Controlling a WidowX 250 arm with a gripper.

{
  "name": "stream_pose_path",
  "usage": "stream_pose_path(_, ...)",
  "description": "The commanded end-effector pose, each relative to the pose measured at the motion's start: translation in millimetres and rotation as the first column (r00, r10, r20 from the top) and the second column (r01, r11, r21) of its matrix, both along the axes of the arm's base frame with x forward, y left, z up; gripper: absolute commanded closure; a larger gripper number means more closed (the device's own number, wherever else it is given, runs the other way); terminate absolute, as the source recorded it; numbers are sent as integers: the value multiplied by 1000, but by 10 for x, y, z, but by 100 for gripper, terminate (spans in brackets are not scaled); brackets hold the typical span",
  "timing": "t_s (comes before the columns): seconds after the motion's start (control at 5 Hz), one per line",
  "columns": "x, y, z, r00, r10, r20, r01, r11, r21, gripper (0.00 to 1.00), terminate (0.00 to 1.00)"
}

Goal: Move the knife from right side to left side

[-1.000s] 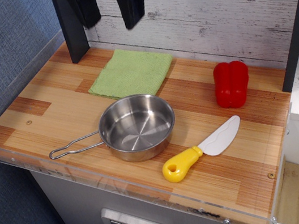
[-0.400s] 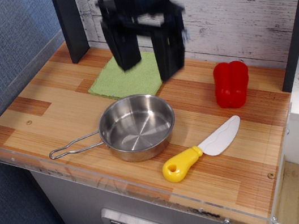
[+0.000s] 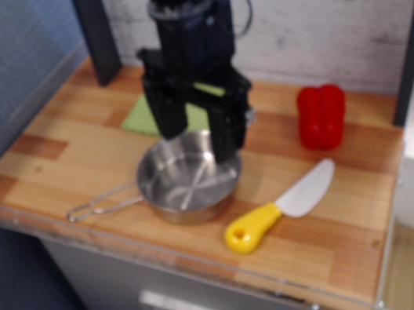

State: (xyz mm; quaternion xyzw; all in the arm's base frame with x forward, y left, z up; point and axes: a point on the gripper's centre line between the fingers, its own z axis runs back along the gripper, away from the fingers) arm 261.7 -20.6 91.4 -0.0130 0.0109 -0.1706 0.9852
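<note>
My gripper (image 3: pixel 199 128) hangs open and empty over the steel pan (image 3: pixel 188 177) at frame centre; the knife (image 3: pixel 280 208) lies below and right of it, yellow handle pointing lower left, white blade upper right

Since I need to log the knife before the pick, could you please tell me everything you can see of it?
The knife is a toy that looks like plastic, with a chunky yellow handle pierced by a hole at its end and a curved white blade. It lies flat on the wooden counter, right of the steel pan, handle toward the front edge and blade pointing back and right, toward the red pepper. Nothing but the counter appears to touch it. The open gripper hangs over the pan, well clear of the knife. The image is slightly blurred.
</note>
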Motion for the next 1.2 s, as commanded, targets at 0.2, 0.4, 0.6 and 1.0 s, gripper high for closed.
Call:
stream_pose_path(0.2,-77,-330,-40,995,-83,47,81,996,43,0,0)
stream_pose_path(0.4,-157,-399,-98,991,-100,90,97,994,42,0,0)
stream_pose_path(0.6,-195,-362,-153,987,-83,135,77,996,48,0,0)
stream_pose_path(1.0,-284,-235,-304,979,-44,200,35,998,47,0,0)
